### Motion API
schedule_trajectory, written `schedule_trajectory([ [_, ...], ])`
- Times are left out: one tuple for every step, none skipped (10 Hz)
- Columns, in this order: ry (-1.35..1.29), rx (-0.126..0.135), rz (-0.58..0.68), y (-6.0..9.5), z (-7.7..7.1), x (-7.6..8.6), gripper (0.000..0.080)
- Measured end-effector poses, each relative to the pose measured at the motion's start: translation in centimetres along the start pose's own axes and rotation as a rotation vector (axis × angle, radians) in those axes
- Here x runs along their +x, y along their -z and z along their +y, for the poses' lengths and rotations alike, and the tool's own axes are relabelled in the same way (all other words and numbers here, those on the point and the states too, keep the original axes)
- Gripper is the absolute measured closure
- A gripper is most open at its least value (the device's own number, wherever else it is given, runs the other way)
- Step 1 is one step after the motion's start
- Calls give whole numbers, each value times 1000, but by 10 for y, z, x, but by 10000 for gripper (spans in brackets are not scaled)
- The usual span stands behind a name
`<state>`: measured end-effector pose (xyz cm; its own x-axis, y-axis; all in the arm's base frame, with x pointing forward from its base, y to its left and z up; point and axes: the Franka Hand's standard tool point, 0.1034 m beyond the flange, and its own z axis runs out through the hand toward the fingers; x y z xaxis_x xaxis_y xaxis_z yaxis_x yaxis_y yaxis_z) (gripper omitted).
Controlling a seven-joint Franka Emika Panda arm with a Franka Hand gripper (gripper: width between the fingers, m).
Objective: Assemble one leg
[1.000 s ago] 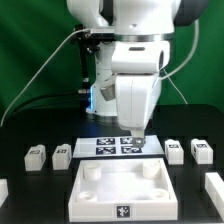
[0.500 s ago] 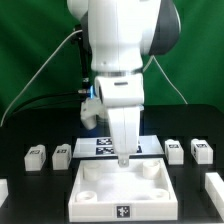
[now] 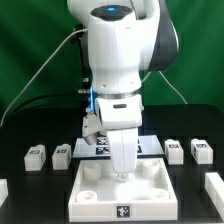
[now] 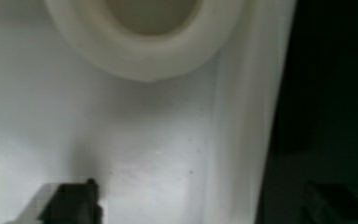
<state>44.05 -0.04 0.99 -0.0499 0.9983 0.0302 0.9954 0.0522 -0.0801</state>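
Pincer point(image 3: 122, 171) hangs nose-down over the tray point(image 3: 90, 207), tips low astride its far wall, one inside the tray and one outside. Whether the inside tip touches the floor, I cannot tell. From the wrist, the two dark fingers point(image 4: 69, 202) stand wide apart with the tray's wall between them: spread open, nothing in its grasp. Just beyond the fingers in the wrist view sits one round socket point(image 4: 140, 35) with a raised rim. In the exterior view the tray's near wall carries a small marker point(image 3: 122, 210).

Behind the tray lies the marker board point(image 3: 98, 147), largely hidden by the arm point(image 3: 120, 60).

The legs are all out on the black table point(image 3: 35, 185), none held. They stand in a row level with the marker board: on the exterior view's left, one leg point(image 3: 61, 154) near the tray's far corner and a second leg point(image 3: 36, 155) just beyond it; on the exterior view's right, a third leg point(image 3: 175, 150) and a fourth leg point(image 3: 201, 151) just beside it. All four are apart from the pincer.

A white piece point(image 3: 213, 188) is cut by the exterior view's right edge; what it is, I cannot tell.
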Motion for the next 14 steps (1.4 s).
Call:
schedule_trajectory([
  [0,0,0,0,0,0,391],
  [-1,0,0,0,0,0,391],
  [-1,0,0,0,0,-1,576],
  [-1,0,0,0,0,-1,706],
  [-3,-8,-1,1,2,-1,706],
  [-4,-9,-1,1,2,-1,737],
  [-4,-9,-1,1,2,-2,737],
  [-4,-9,-1,1,2,-2,737],
  [-4,-9,-1,1,2,-2,737],
  [-4,-9,-1,1,2,-2,737],
  [-4,-9,-1,1,2,-2,737],
  [-4,-9,-1,1,2,-2,736],
  [-5,-10,-1,1,3,-1,736],
  [-38,-17,2,2,9,5,736],
])
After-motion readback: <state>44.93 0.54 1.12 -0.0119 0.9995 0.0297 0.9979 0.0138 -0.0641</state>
